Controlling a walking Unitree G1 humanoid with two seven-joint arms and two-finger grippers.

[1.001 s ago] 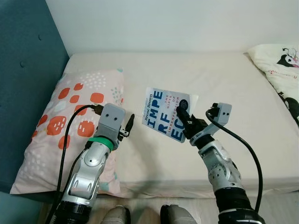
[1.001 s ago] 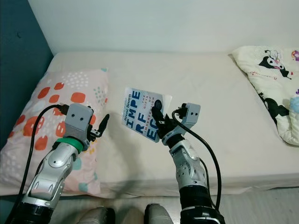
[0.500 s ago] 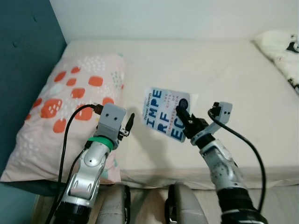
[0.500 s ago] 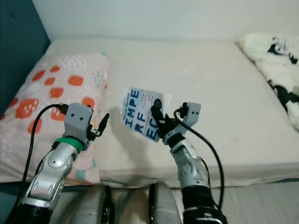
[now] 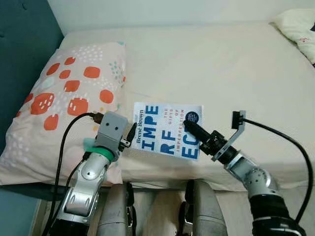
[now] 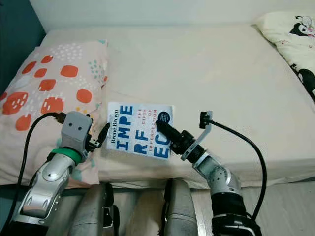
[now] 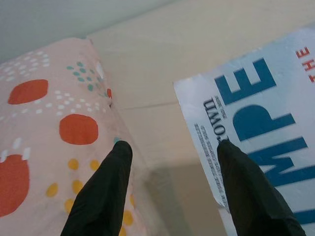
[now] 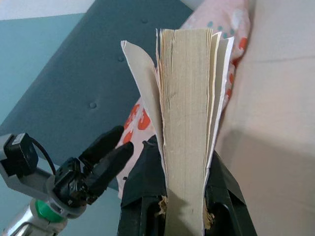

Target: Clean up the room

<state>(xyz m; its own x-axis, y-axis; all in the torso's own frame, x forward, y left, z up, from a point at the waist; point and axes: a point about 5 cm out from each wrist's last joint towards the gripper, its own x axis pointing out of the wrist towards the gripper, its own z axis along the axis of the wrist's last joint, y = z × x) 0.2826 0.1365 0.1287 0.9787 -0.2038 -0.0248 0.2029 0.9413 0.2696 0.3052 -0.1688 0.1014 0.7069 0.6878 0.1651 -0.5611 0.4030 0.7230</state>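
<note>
Right gripper (image 6: 165,129) pinches the paperback book (image 6: 140,122) by its lower edge, holding it above the bed's (image 6: 216,69) near edge. Left gripper (image 6: 103,132) hovers spread beside the book's top edge, empty. The book's lifted, I'd say, but not yet put away. Beyond: spotted pillow (image 6: 44,88) left, cartoon-print bedding (image 6: 295,39) far right, nothing blocking.

A white book (image 6: 139,129) with blue lettering is held above the front edge of a cream mattress (image 6: 221,78) by the right gripper (image 6: 165,129), clamped on the cover's right side. The left gripper (image 6: 102,135) is positioned just beside the book's top edge (fingers apparently parted, though poorly resolved). A spotted pillow (image 6: 49,83) lies at left.
</note>
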